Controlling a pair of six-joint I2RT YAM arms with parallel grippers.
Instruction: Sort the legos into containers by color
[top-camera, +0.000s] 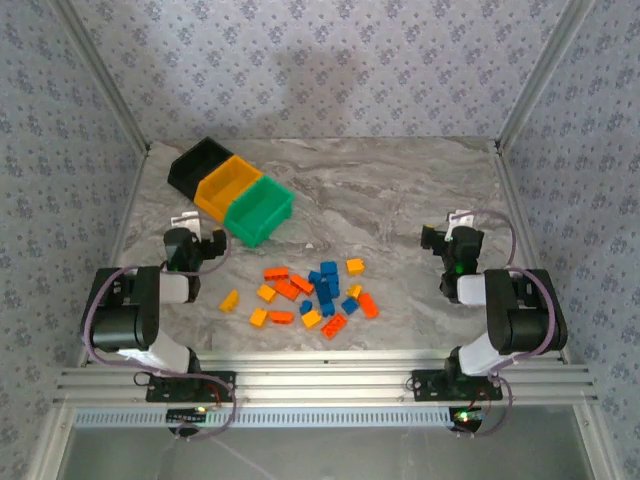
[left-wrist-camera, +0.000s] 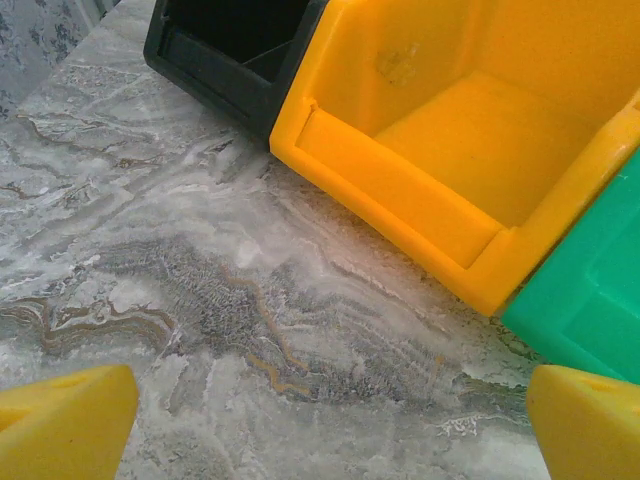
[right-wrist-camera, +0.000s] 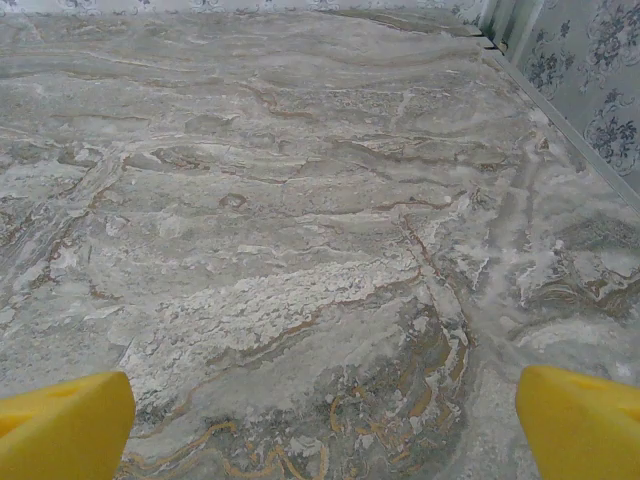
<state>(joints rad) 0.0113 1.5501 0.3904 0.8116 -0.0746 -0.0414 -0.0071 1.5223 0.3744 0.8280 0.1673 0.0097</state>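
Marble table (top-camera: 400, 190): legos (top-camera: 315, 293) lie between left gripper (top-camera: 200, 233) and right gripper (top-camera: 445, 233), both wide open, empty; seemingly nearer the left.

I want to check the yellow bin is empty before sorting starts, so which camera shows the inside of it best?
The left wrist view: the yellow bin sits close up, its floor bare where visible. The top external view shows it small, between the black bin and green bin. The right wrist camera faces marble tabletop.
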